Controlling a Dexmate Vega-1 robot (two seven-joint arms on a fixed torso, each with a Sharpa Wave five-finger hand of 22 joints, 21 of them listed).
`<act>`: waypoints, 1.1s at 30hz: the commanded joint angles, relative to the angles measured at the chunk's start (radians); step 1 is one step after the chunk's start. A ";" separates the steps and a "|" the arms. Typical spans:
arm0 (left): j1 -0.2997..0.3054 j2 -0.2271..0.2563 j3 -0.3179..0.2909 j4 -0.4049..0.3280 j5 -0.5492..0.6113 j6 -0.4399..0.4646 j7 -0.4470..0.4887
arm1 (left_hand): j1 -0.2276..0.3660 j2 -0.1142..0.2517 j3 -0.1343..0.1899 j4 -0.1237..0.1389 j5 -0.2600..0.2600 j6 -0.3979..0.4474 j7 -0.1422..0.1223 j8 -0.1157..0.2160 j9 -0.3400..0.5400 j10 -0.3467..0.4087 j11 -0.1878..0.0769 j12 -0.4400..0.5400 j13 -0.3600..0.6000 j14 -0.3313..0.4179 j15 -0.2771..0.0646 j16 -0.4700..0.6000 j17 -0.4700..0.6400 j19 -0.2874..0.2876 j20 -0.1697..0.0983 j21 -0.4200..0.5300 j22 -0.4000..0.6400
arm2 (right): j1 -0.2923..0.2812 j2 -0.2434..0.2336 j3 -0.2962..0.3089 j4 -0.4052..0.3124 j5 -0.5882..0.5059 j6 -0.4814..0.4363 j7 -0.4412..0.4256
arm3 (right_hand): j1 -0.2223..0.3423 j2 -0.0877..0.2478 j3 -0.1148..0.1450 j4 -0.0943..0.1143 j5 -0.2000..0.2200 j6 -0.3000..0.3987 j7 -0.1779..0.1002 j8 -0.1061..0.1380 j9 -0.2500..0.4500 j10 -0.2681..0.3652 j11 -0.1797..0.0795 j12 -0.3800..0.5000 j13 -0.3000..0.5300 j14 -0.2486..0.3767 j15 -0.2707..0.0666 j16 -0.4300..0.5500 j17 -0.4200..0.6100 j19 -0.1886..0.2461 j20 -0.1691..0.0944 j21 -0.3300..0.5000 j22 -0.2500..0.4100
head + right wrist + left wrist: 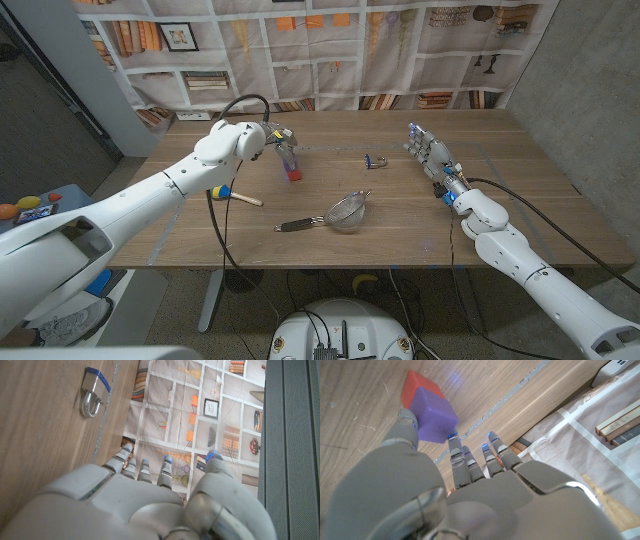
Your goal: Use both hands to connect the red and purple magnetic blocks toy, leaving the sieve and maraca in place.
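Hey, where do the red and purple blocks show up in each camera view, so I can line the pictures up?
Head view: the red and purple blocks are left of centre, at the left hand's fingers.
Left wrist view: joined, purple nearer, between that hand's thumb and fingers.
Right wrist view: a padlock lies beyond the right hand.
Shared landmark: the bookshelf-print backdrop.

A wooden table (pixel 520 200) fills the middle of the head view. On it lie a metal sieve (pixel 345 213) with a dark handle at centre, a maraca (pixel 232 195) to its left, and a small padlock (pixel 375 161) above centre. The joined purple and red blocks (pixel 291 165) stand upper left of the sieve, red end on the wood.
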 commanded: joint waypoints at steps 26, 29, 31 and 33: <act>-0.019 -0.010 0.002 0.008 0.013 0.006 -0.076 | 0.032 0.030 -0.025 0.006 0.009 -0.130 -0.088 -0.038 -0.009 -0.091 0.025 -0.014 0.004 -0.044 -0.042 -0.007 0.004 -0.029 0.008 -0.012 0.002 | 0.033 0.017 -0.009 0.037 -0.002 -0.004 0.009 | -0.001 0.013 0.004 -0.015 0.003 0.022 -0.007 -0.011 0.000 0.009 -0.006 -0.005 0.002 0.002 -0.004 -0.004 -0.006 0.012 0.001 -0.001 0.003; -0.026 -0.013 0.003 0.010 0.010 0.005 -0.090 | 0.029 0.024 -0.028 0.006 0.009 -0.157 -0.077 -0.039 -0.011 -0.103 0.030 -0.013 0.004 -0.053 -0.039 -0.007 0.004 -0.036 0.011 -0.014 0.001 | 0.035 0.017 -0.009 0.038 -0.003 -0.007 0.006 | -0.001 0.014 0.005 -0.016 0.003 0.024 -0.007 -0.011 0.000 0.009 -0.006 -0.006 0.002 0.002 -0.004 -0.004 -0.006 0.013 0.003 -0.001 0.003; -0.031 -0.015 0.005 0.012 0.009 0.004 -0.098 | 0.026 0.021 -0.030 0.007 0.009 -0.170 -0.076 -0.039 -0.012 -0.110 0.031 -0.013 0.004 -0.056 -0.037 -0.007 0.004 -0.040 0.010 -0.014 0.001 | 0.037 0.018 -0.009 0.040 -0.001 -0.008 0.008 | -0.001 0.014 0.005 -0.016 0.003 0.025 -0.008 -0.012 0.000 0.009 -0.006 -0.006 0.002 0.002 -0.004 -0.004 -0.007 0.013 0.003 -0.001 0.003; -0.037 -0.017 0.008 0.014 0.009 0.005 -0.110 | 0.025 0.019 -0.031 0.007 0.009 -0.174 -0.075 -0.037 -0.012 -0.113 0.030 -0.012 0.004 -0.060 -0.037 -0.007 0.004 -0.045 0.009 -0.015 0.001 | 0.037 0.018 -0.009 0.041 -0.003 -0.008 0.007 | -0.001 0.015 0.005 -0.016 0.003 0.025 -0.008 -0.012 0.000 0.010 -0.006 -0.006 0.002 0.002 -0.004 -0.004 -0.007 0.013 0.003 -0.001 0.003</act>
